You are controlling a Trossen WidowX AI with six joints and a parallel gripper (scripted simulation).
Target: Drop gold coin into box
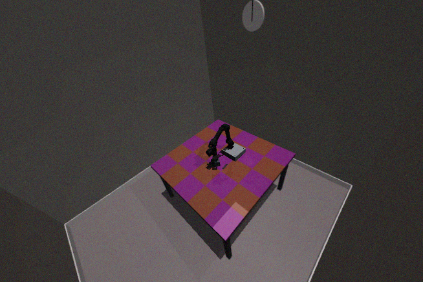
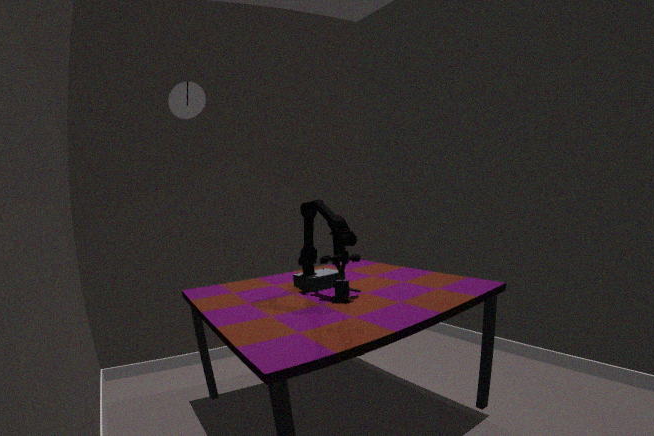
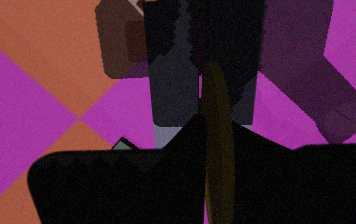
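A round grey wall clock (image 2: 186, 100) is mounted high; the desk (image 2: 297, 354) is chequered purple and orange on dark legs.

No readable text

The wall clock (image 2: 186, 100) shows a blank face with only 1 dark hand; no labels, brands or numbers appear anywhere.

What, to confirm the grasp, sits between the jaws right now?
The gold coin, seen edge-on and clamped between the jaws; the wrist view shows it.

Coin (image 3: 218, 150) – dull gold metal; table (image 1: 218, 199) – matt checkered top
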